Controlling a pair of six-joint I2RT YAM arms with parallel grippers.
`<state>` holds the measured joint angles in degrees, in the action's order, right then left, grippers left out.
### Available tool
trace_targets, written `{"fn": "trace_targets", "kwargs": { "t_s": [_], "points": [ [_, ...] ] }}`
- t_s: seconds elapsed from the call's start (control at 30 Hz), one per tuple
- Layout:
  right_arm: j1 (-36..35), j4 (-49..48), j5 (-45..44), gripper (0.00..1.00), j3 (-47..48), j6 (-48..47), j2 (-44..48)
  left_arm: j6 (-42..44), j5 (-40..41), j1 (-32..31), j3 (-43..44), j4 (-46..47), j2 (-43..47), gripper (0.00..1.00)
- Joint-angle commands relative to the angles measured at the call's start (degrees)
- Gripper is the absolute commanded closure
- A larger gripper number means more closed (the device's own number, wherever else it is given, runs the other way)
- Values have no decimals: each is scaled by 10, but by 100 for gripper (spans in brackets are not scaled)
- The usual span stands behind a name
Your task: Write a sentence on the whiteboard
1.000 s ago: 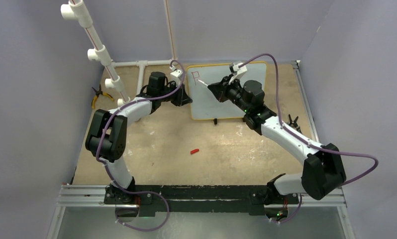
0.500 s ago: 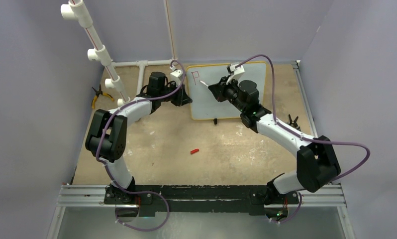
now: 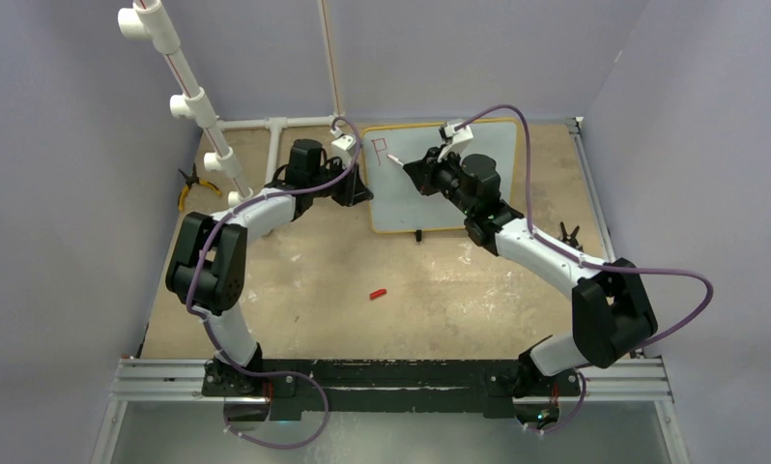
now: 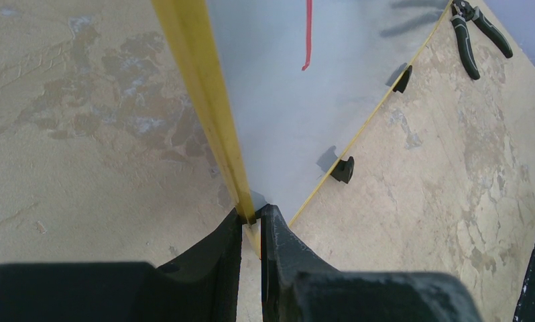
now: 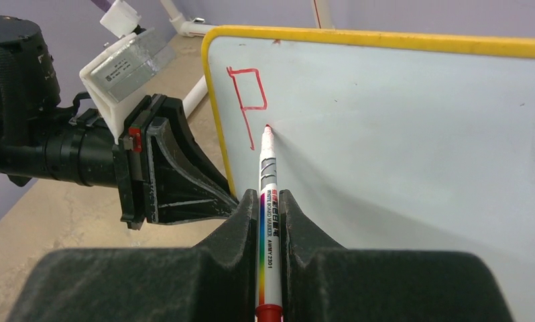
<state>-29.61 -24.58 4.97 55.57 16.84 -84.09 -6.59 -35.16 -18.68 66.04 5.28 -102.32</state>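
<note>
The whiteboard (image 3: 401, 208), white with a yellow frame, lies at the back of the table. Of the sentence only a red letter "P" (image 3: 380, 148) shows, near the board's top left corner (image 5: 248, 100). My left gripper (image 3: 360, 189) is shut on the board's left frame edge (image 4: 204, 100), one finger on each side (image 4: 251, 218). My right gripper (image 3: 415, 172) is shut on a white marker (image 5: 268, 174) with a rainbow stripe. Its red tip (image 5: 267, 127) touches the board just right of the P's stem.
A red marker cap (image 3: 378, 292) lies on the bare tabletop in front of the board. Pliers lie at the left (image 3: 190, 184) and at the right (image 3: 567, 235). A white PVC pipe frame (image 3: 193, 97) rises at the back left.
My right arm's elbow has swung left and the gripper has shifted slightly down over the board. The marker tip stays beside the P. The left arm has not moved.
</note>
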Motion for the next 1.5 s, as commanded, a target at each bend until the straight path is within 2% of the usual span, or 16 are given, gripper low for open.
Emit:
{"fn": "trace_targets", "kwargs": {
  "t_s": [0.0,0.83,1.47],
  "points": [
    [2,-35,-14,100,30,-19,-6,18,15,-4,15,-5,6,100],
    [0,19,16,100,24,-47,-26,19,17,-5,16,-6,9,100],
    [0,36,-39,100,34,-50,0,20,18,-5,16,-7,9,100]
  ]
}}
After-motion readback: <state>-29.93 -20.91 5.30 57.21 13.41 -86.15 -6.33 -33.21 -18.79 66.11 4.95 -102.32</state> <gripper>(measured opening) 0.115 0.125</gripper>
